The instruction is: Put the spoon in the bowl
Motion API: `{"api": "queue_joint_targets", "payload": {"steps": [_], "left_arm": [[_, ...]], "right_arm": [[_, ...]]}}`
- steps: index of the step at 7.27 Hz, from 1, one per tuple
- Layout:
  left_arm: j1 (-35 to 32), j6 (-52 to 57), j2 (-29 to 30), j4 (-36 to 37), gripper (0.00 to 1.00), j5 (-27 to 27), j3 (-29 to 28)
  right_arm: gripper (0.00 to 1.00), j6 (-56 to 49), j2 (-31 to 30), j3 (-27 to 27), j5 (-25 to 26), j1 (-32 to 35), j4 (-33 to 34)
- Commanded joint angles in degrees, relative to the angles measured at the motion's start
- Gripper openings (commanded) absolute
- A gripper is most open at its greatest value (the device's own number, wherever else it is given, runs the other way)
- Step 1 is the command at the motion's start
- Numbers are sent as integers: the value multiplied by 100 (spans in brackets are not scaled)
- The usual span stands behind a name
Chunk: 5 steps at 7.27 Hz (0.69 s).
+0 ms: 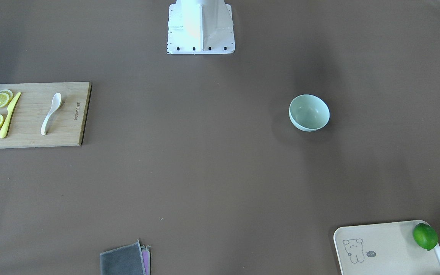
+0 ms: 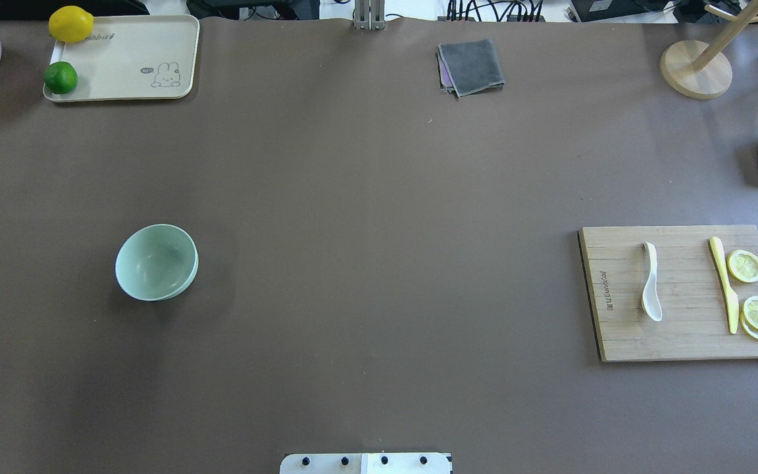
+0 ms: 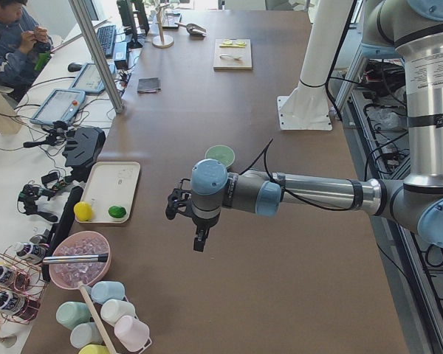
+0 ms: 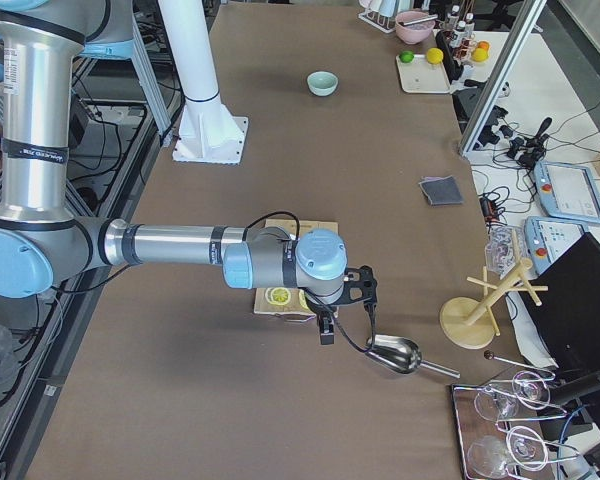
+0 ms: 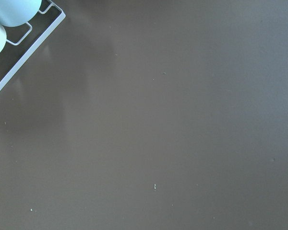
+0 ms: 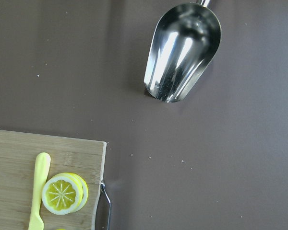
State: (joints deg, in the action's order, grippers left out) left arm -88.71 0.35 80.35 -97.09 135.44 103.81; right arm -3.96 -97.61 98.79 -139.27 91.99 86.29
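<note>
The white spoon lies on a wooden cutting board, its scoop toward the robot; it also shows in the overhead view. The mint-green bowl stands upright and empty on the brown table, far from the spoon, on the robot's left. The left gripper hangs above the table's left end, away from the bowl. The right gripper hangs over the cutting board's outer end. Both grippers show only in the side views, so I cannot tell whether they are open or shut.
On the board lie a yellow knife and lemon slices. A metal scoop lies beyond the board. A cream tray holds a lime and a lemon. A grey cloth and a wooden stand sit at the far edge.
</note>
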Motion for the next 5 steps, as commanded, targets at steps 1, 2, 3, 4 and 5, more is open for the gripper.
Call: {"api": "queue_joint_targets", "payload": {"steps": [1, 2, 3, 4, 5], "left_arm": [[3, -44, 24, 24, 98, -9, 78], [12, -44, 33, -2, 98, -35, 87], [12, -18, 94, -20, 98, -87, 0], [12, -53, 51, -333, 98, -88, 68], [12, -44, 51, -502, 98, -53, 34]], "right_arm": [[100, 18, -21, 0, -179, -76, -320], [100, 53, -38, -27, -197, -155, -585], [100, 62, -39, -9, -240, -164, -605], [100, 27, -39, -9, -293, -190, -614], [100, 27, -39, 34, -302, -339, -631]]}}
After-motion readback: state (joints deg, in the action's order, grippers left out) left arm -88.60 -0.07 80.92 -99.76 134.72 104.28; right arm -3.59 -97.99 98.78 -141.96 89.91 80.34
